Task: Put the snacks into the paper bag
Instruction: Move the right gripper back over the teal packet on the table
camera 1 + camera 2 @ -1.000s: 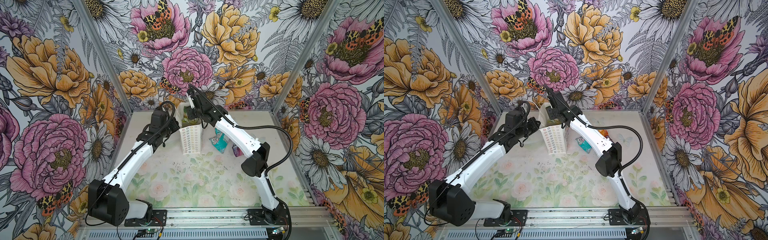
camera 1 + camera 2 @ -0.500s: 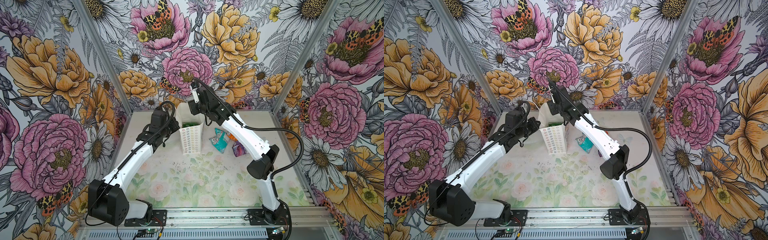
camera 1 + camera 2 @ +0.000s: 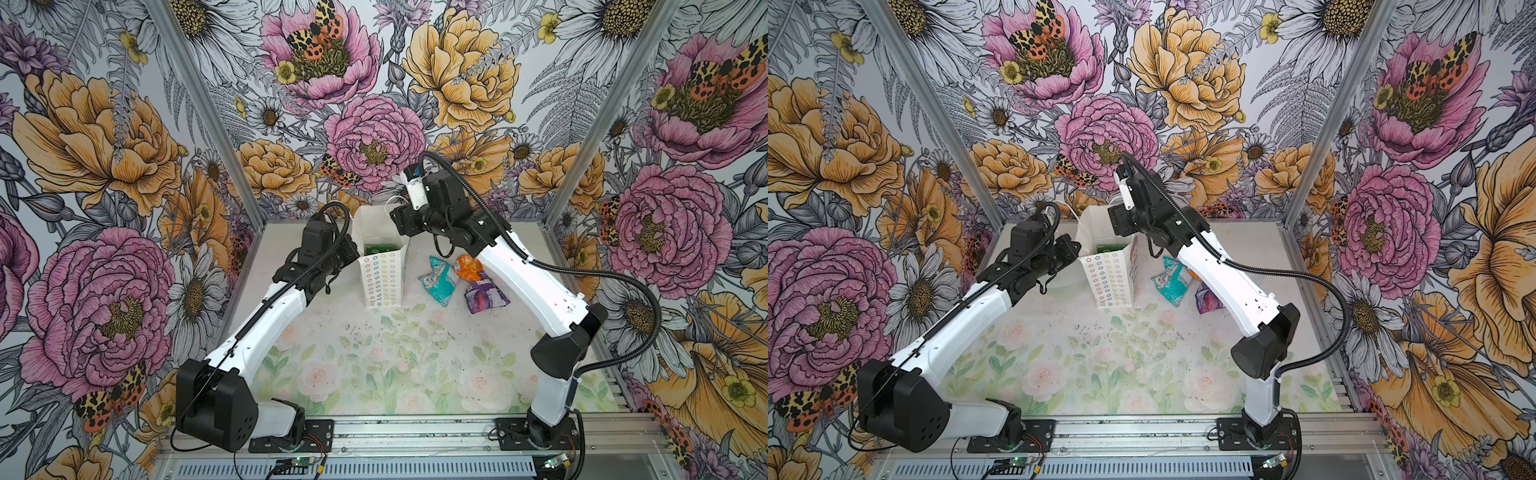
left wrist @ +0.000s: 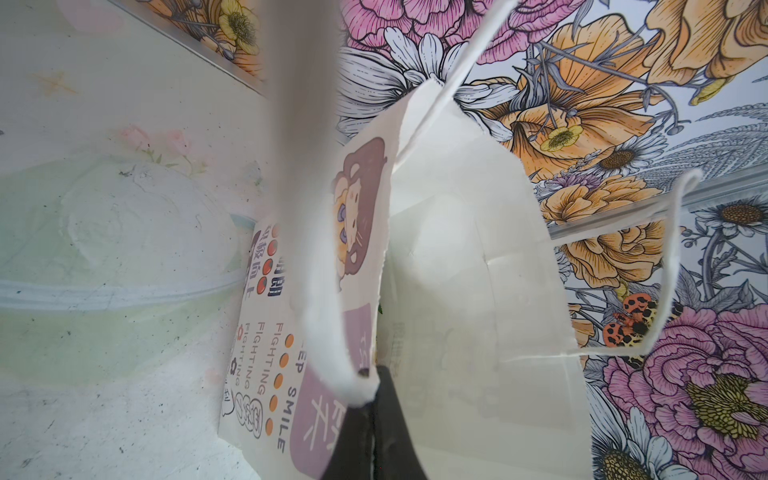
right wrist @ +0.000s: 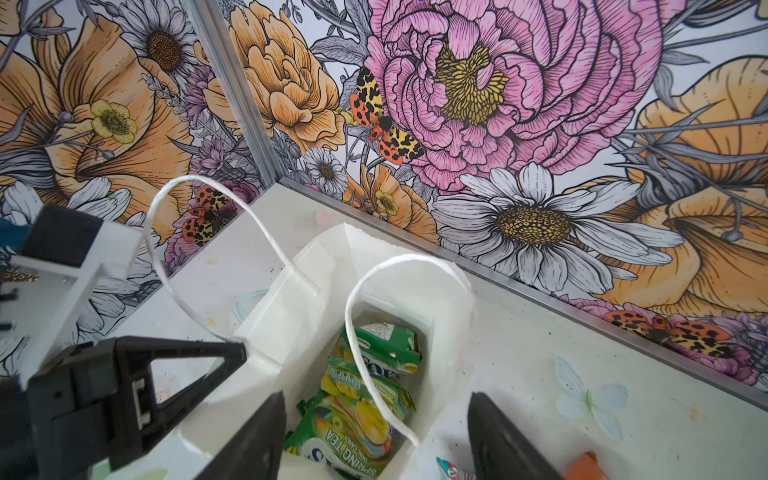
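Observation:
The white paper bag (image 3: 384, 276) (image 3: 1111, 280) stands upright at the back of the table, its mouth open. My left gripper (image 4: 374, 388) is shut on the bag's rim (image 4: 415, 257) beside a string handle (image 4: 328, 332). My right gripper (image 5: 376, 399) hangs open just above the bag's mouth, with nothing between its fingers. Inside the bag lie a green snack (image 5: 386, 345) and two yellow-green snacks (image 5: 365, 386) (image 5: 345, 440). On the table right of the bag lie a teal snack (image 3: 438, 280), an orange snack (image 3: 469, 268) and a purple snack (image 3: 484, 295).
Floral walls close in the table at the back and on both sides. The bag's second handle (image 5: 374, 332) loops over its mouth. The right arm's forearm (image 3: 519, 274) passes over the loose snacks and half hides the orange one in a top view.
My right gripper has lifted up out of the bag's mouth and drawn back to the right, with its jaws wider. The left gripper and the bag have stayed put.

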Controlling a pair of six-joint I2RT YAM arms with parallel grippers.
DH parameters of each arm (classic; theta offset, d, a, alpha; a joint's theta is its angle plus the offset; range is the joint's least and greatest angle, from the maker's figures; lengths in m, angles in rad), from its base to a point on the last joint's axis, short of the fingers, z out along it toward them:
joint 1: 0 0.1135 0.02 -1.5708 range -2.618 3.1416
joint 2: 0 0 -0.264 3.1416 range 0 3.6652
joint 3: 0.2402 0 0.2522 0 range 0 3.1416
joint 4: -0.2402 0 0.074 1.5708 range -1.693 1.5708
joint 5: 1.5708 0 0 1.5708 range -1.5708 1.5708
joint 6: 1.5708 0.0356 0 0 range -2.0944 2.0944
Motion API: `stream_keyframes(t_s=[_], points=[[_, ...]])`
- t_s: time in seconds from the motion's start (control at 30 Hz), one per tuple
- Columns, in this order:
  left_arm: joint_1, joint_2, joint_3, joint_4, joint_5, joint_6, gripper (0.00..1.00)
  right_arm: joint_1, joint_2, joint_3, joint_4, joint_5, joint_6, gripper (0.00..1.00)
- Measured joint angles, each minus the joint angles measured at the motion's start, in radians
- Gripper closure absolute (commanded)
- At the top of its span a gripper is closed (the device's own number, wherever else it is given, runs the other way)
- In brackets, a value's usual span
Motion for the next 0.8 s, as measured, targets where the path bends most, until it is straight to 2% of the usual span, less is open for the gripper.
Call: stream_keyframes(t_s=[0.37, 0.6, 0.8], points=[[0.0, 0.0, 0.0, 0.0, 0.006, 0.0, 1.0, -0.07, -0.294, -0.319, -0.005, -0.037, 0.028, 0.3], [0.0, 0.0, 0.0, 0.0, 0.006, 0.0, 1.0, -0.104, -0.421, -0.545, -0.007, -0.022, 0.06, 0.27], [0.0, 0.0, 0.0, 0.0, 0.006, 0.0, 1.0, -0.167, -0.499, -0.729, -0.009, 0.002, 0.139, 0.23]])
